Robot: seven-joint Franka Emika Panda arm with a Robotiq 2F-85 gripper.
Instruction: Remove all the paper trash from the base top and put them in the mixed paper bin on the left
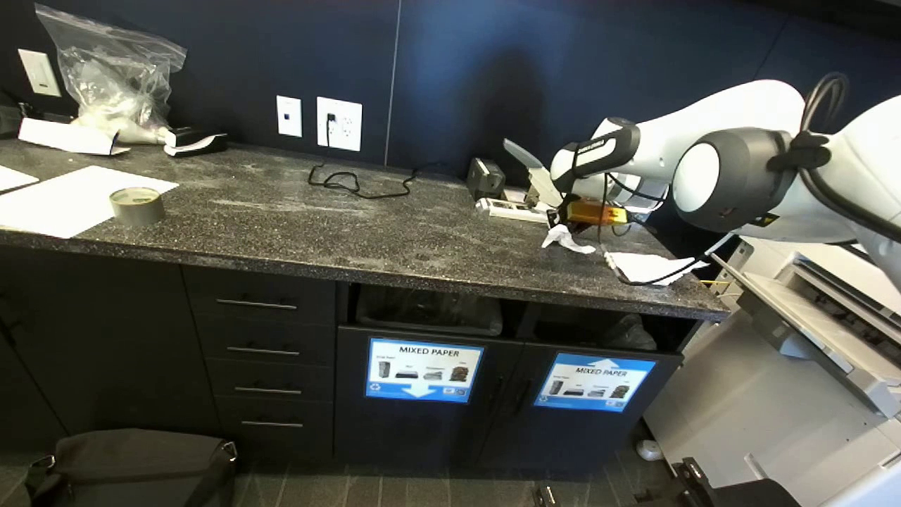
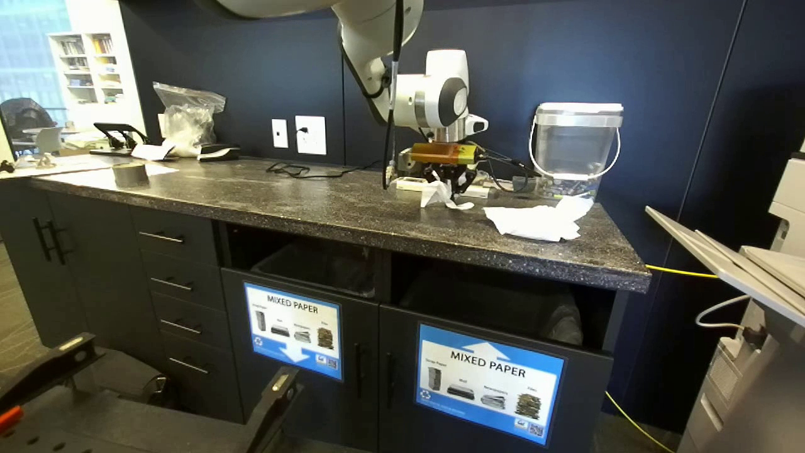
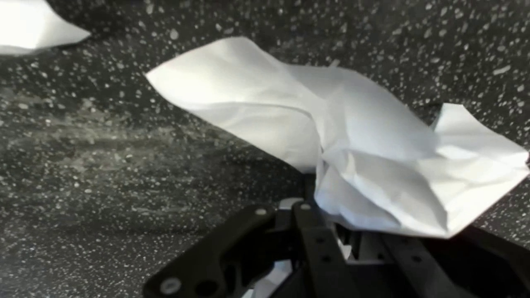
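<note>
1 long dark counter (image 1: 338, 232) stretched out wide. Under it was the left paper bin (image 2: 314, 269). Low over the counter, the gripper (image 2: 450, 189) was pinched tight on 1 white paper scrap (image 3: 372, 124); its long way ran crosswise, poking out both sides.

In both exterior views, cams face flat dark-blue wall (image 1: 450, 84) at 12 o'clock from front & above, sharing long speckled grey-black stone countertop (image 1: 394, 232). Wrist cam, v. near, looks approx. straight down onto white crumpled paper scrap (image 3: 368, 120).
</note>
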